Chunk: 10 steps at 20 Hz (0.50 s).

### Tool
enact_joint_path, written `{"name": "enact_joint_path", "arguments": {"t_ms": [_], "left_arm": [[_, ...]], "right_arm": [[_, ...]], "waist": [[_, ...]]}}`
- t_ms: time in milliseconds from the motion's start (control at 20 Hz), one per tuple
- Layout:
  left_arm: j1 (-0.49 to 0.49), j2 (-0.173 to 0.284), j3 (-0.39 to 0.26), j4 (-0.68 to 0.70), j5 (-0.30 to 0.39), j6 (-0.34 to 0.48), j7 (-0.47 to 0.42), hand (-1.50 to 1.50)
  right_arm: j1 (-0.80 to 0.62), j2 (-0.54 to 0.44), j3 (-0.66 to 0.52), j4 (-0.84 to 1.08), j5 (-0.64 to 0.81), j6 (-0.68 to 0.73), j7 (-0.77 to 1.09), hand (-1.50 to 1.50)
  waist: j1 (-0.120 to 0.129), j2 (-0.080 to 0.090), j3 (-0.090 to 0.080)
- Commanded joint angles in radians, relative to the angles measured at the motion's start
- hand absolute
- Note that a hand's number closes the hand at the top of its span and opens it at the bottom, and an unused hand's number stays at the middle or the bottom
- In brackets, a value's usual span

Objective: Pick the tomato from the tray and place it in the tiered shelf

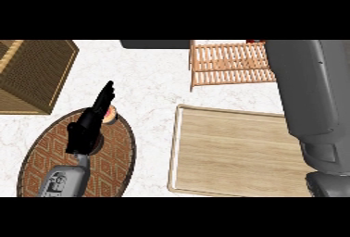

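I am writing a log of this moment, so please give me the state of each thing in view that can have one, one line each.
Pale wooden tray: flat on the counter, nothing visible on it.
Slatted wooden tiered shelf: partly hidden by the right forearm; a bit of red shows at its top edge.
Left hand: open, fingers straight, above the brown patterned oval mat.
Woven wicker basket: on the counter, apart from the hand.
Right hand: not in view.
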Motion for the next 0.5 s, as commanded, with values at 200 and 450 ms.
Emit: {"name": "enact_joint_path", "arguments": {"t_ms": [200, 450], "left_arm": [[0.013, 0.004, 0.002, 0.000, -0.008, 0.001, -0.015, 0.00], [0.003, 0.010, 0.021, -0.065, 0.018, -0.009, 0.066, 0.00]], "right_arm": [[-0.028, -0.108, -0.021, 0.162, 0.187, -0.021, 0.171, -1.50], [0.046, -0.099, -0.013, 0.077, 0.178, 0.027, 0.219, -1.50]], "waist": [[-0.002, -0.003, -0.002], [-0.010, -0.006, -0.001]]}}
